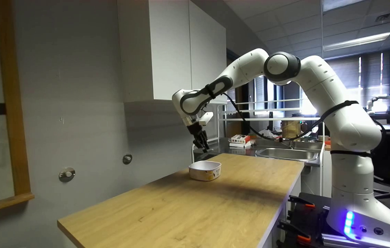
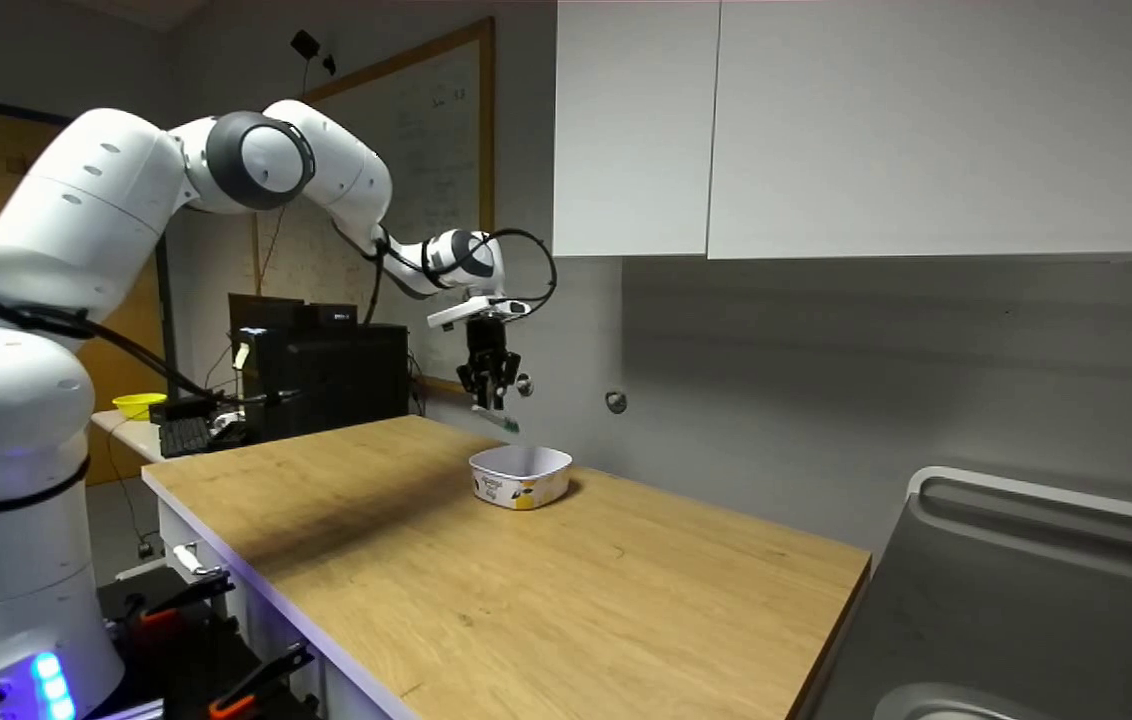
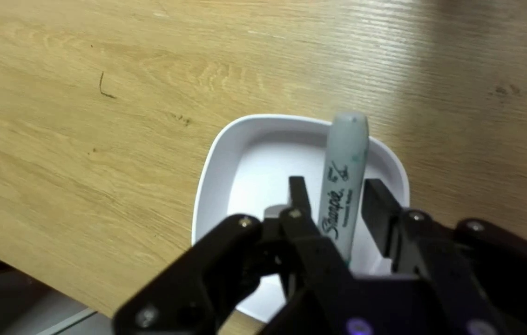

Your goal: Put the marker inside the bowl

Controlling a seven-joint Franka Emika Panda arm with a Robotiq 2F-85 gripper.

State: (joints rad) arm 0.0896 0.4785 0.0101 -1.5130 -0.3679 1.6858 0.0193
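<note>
The bowl is a white, rounded-square dish with a printed outer side, on the wooden table in both exterior views (image 1: 202, 176) (image 2: 516, 491). It lies below the jaws in the wrist view (image 3: 219, 174). The marker (image 3: 345, 153) is grey with dark Sharpie lettering and some green. It is in the air above the bowl, at or just under the fingertips in both exterior views (image 1: 209, 150) (image 2: 497, 418). My gripper (image 3: 334, 181) is partly open, with a gap visible beside the marker. It is above the bowl in both exterior views (image 1: 204, 149) (image 2: 489, 402).
The wooden table (image 1: 167, 206) runs along the wall. White cupboards (image 2: 866, 130) hang above. A sink (image 1: 284, 154) and small boxes (image 1: 240, 139) are beyond one table end. A dark computer case (image 2: 336, 365) stands behind the table.
</note>
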